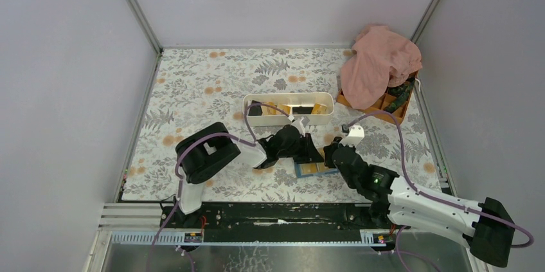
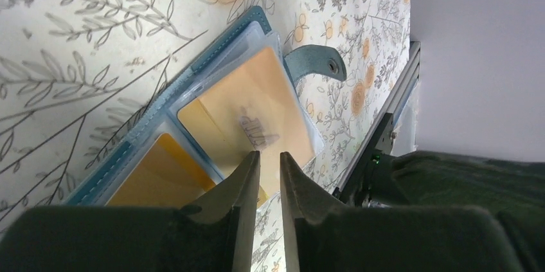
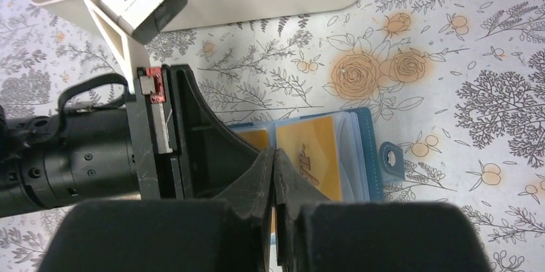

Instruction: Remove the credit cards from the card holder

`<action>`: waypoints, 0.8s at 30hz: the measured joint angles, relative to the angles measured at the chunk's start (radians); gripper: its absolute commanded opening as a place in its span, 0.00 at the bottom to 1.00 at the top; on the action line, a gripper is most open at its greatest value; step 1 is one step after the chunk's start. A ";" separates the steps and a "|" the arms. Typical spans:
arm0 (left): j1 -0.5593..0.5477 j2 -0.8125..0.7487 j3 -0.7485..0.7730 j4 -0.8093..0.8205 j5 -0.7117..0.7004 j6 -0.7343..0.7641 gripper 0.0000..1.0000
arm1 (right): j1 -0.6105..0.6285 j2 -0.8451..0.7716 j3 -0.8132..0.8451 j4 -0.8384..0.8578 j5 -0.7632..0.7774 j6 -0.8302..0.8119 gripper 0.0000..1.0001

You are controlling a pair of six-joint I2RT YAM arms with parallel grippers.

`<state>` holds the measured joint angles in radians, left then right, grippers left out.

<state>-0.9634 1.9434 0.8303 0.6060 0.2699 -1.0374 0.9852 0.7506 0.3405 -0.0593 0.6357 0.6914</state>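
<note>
Both over the card holder [image 3: 367, 143], left gripper [image 2: 270, 156] stands slightly parted, right gripper [image 3: 274, 153] pressed together

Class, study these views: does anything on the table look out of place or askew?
A pink cloth lies crumpled over the orange compartment box in the far right corner, hiding most of it. The open card holder looks fine.

Floral-printed surface [image 1: 212, 85] with three things lying on it.
A white tray [image 1: 289, 119] lies at the middle; the blue card holder [image 3: 366, 156] lies open just nearer; an orange box [image 1: 385, 110] fills the far right corner.
</note>
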 measured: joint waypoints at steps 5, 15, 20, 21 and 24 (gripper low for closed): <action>0.000 0.033 0.053 -0.014 0.000 0.000 0.29 | 0.000 0.014 -0.005 -0.011 0.000 0.003 0.06; -0.001 -0.053 -0.021 -0.040 -0.022 0.015 0.30 | -0.166 0.157 -0.108 0.047 -0.072 0.067 0.07; -0.001 -0.143 -0.066 -0.049 -0.044 0.035 0.30 | -0.187 0.254 -0.108 0.154 -0.105 0.074 0.07; -0.001 -0.154 -0.073 -0.050 -0.050 0.038 0.30 | -0.188 0.268 -0.106 0.171 -0.109 0.074 0.07; -0.001 -0.182 -0.105 -0.050 -0.067 0.045 0.30 | -0.190 0.290 -0.105 0.208 -0.132 0.075 0.07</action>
<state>-0.9646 1.7615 0.7258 0.5564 0.2031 -0.9920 0.7948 1.0409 0.2359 0.1490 0.5034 0.7662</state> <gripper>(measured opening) 0.295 0.074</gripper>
